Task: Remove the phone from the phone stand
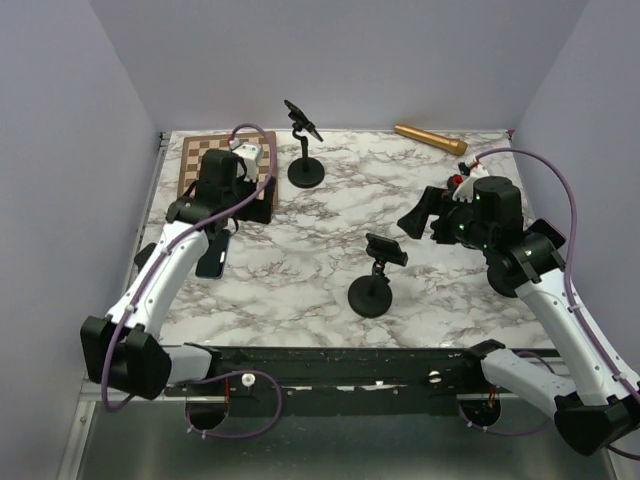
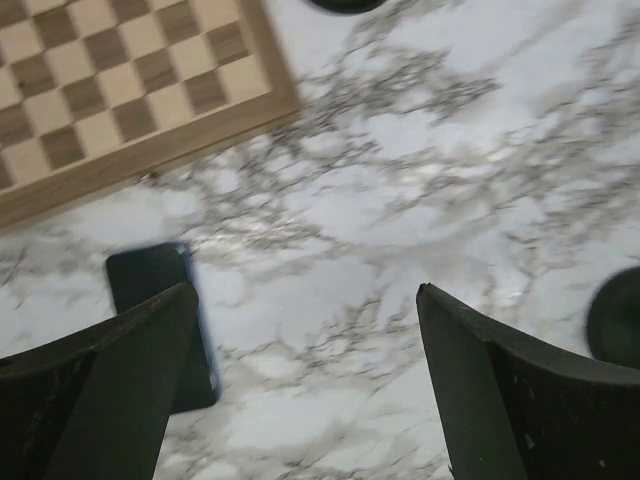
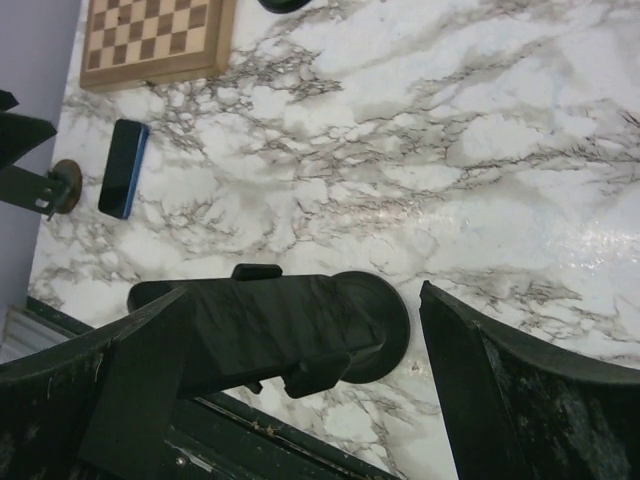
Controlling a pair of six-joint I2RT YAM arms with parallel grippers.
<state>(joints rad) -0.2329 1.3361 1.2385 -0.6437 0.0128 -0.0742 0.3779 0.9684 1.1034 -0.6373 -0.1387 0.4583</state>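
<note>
Usefully, wrist views show left claw [image 2: 305,290] and right claw [image 3: 307,292] released, phone [image 3: 124,168] flat.

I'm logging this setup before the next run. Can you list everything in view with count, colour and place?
table: one, white marble with grey veins, under everything
chessboard: one, brown and cream squares, far left corner
far phone stand: one, black, far centre, right of the chessboard
near phone stand: one, black, near centre
phone: one, dark blue, lying flat at the left, nearer than the chessboard, on neither stand
gold cylinder: one, lying at the far right edge
left gripper: one, black fingers, open, above bare marble beside the phone
right gripper: one, black fingers, open, above the near phone stand
</note>
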